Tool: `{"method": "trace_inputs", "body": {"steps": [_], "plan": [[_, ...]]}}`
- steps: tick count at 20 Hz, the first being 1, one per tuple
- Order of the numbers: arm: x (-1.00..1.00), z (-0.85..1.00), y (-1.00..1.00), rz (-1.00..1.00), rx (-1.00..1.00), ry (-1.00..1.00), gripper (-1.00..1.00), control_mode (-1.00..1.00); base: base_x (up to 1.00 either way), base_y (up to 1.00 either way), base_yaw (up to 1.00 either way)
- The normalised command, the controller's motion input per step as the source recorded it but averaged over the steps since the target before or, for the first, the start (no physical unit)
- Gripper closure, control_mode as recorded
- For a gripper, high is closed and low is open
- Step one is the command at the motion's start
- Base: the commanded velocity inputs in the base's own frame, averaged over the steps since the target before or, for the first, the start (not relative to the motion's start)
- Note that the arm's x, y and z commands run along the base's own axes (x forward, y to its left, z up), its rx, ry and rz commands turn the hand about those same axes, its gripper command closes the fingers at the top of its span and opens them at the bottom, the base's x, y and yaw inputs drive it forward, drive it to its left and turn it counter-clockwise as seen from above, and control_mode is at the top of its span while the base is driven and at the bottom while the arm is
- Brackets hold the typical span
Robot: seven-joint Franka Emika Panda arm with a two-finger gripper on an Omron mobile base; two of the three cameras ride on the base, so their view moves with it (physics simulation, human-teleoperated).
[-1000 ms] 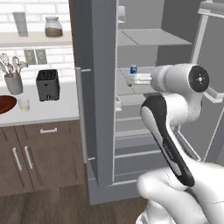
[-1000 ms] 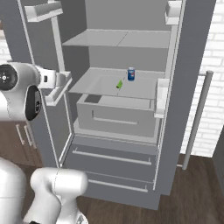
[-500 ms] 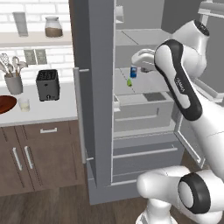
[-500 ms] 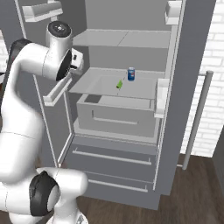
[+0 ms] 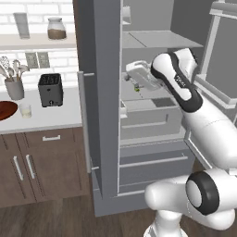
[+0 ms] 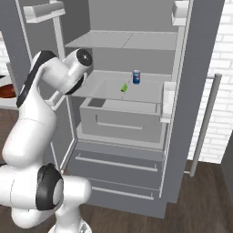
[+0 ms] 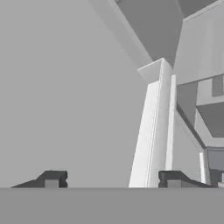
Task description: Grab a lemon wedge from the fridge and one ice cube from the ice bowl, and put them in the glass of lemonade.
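Presently the gripper (image 7: 113, 179) stands with jaws apart, empty, facing the inside of the open fridge (image 6: 136, 54) door. Lemon wedge (image 6: 124, 87) sits mid-shelf, at 7 o'clock of the blue can (image 6: 136, 77). Tiny, light, likely slick; pinch across its flat sides.

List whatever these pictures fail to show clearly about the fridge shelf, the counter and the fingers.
- Tiny yellow-green lemon wedge: too small for detail in the right base view; the arm hides it in the left base view.
- Reddish-brown wooden ice bowl: cut by the left base view's edge; its contents are hidden.
- Dark fingers: just the tips rise in the hand view, apart, nothing between them.
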Motion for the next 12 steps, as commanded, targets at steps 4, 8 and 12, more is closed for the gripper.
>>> {"method": "trace_inputs", "body": {"steps": [4, 8, 12], "plan": [[0.11, 0.01, 0.86, 0.13, 0.15, 0.00, -1.00, -1.00, 0.00, 0.00, 0.00], [-0.04, 0.24, 0.98, 0.10, 0.03, 0.01, -1.00, -1.00, 0.00, 0.00, 0.00], [-0.21, 0.34, 0.72, 0.07, 0.00, 0.01, -1.00, -1.00, 0.00, 0.00, 0.00]]}}
